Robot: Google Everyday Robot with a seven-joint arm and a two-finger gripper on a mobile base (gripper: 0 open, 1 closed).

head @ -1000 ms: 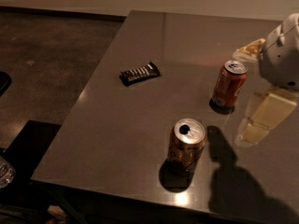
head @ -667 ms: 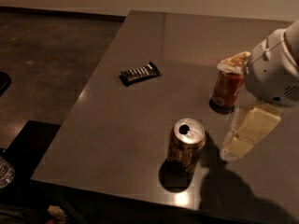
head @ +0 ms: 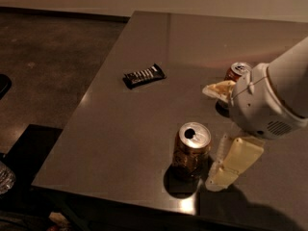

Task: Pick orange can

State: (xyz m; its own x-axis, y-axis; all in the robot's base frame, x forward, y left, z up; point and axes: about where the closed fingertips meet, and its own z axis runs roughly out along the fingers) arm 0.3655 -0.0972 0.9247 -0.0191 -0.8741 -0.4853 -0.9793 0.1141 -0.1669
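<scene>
The orange can (head: 190, 154), golden orange-brown with a silver top, stands upright near the table's front edge. My gripper (head: 214, 134) is just to the right of it, open and empty. One pale finger (head: 219, 89) is up behind the can and the other finger (head: 234, 162) is low beside its right side. Neither finger visibly touches the can. The white wrist (head: 262, 102) fills the right side.
A redder orange can (head: 237, 70) stands further back, partly hidden by my upper finger. A dark snack bar (head: 144, 75) lies at centre left on the grey table (head: 120, 129). The table's left and front edges drop to a dark floor.
My gripper has moved left and forward from the right edge, past the redder can, to sit beside the golden can. The cans and snack bar have not moved.
</scene>
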